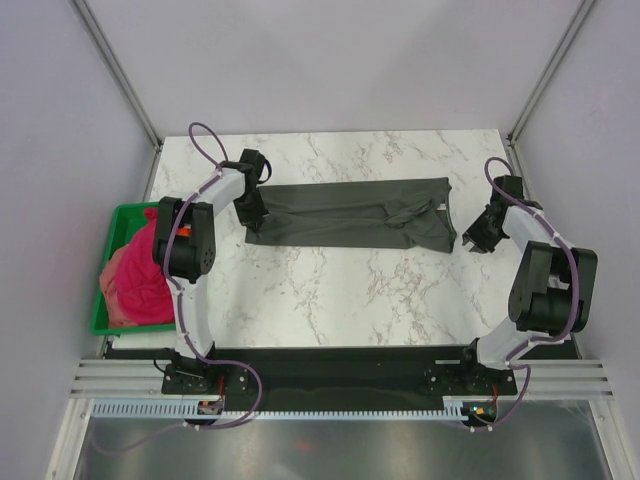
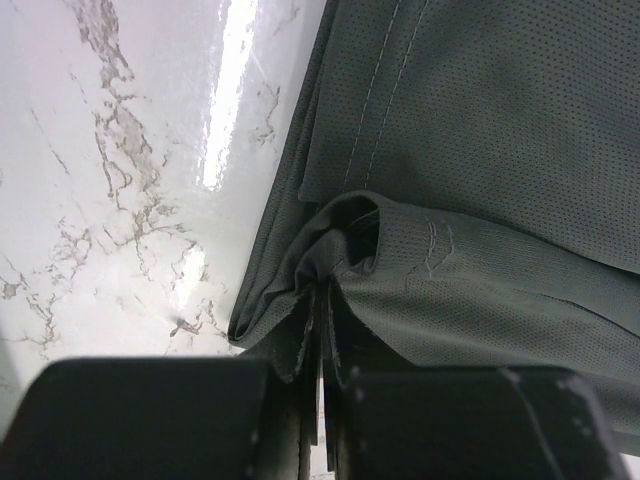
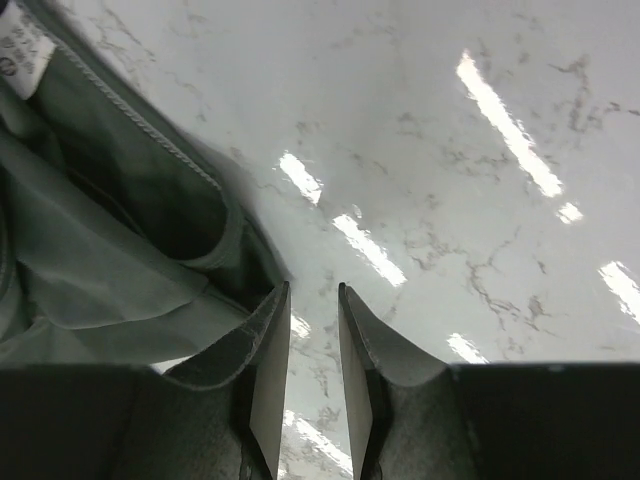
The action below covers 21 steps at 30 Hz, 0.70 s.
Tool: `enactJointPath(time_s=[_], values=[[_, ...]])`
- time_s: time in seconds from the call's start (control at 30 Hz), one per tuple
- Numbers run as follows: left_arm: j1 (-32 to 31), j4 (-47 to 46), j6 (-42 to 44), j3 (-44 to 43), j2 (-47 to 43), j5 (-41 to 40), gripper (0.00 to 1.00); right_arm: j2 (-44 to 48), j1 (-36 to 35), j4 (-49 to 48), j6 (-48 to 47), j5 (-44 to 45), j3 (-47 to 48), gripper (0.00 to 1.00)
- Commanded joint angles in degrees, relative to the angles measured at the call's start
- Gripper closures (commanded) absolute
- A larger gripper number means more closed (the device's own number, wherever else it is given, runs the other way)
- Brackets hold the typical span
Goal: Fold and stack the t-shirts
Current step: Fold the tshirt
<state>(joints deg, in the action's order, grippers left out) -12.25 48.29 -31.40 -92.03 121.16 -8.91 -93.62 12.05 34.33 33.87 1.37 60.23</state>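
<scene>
A dark charcoal grey t-shirt (image 1: 350, 212) lies on the marble table, folded into a long strip running left to right. My left gripper (image 1: 250, 213) is at its left end, shut on a bunched fold of the grey cloth (image 2: 480, 120), which is pinched between the jaws (image 2: 325, 300). My right gripper (image 1: 478, 243) is just off the strip's right end. Its jaws (image 3: 313, 290) stand a little apart with only bare marble between them. The shirt's collar edge (image 3: 90, 250) with its white label (image 3: 22, 50) lies to that gripper's left. Magenta-pink cloth (image 1: 135, 275) is heaped in the bin.
A green plastic bin (image 1: 100, 325) sits on the table at its left edge and holds the pink heap. Grey walls with metal posts close in the table on the left, right and back. Marble (image 1: 340, 290) stretches between the shirt and the arm bases.
</scene>
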Motion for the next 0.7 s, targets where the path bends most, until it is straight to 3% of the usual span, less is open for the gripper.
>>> enactJointPath(time_s=[0.0,0.13,0.67], values=[[0.12,0.13,1.08,-1.22,-0.05,-1.55,0.98,-1.20,-0.54,-6.63,0.85,-4.35,-0.98,0.66],[0.12,0.13,0.46,-1.22,-1.19,-1.46,0.98,-2.35,-0.54,-10.67,1.02,-7.51,-3.09,0.66],[0.12,0.14,0.11,-1.14,-1.72,-1.29,0.98,-5.69,-0.80,-15.34,-0.21,-5.76,-4.77,0.65]])
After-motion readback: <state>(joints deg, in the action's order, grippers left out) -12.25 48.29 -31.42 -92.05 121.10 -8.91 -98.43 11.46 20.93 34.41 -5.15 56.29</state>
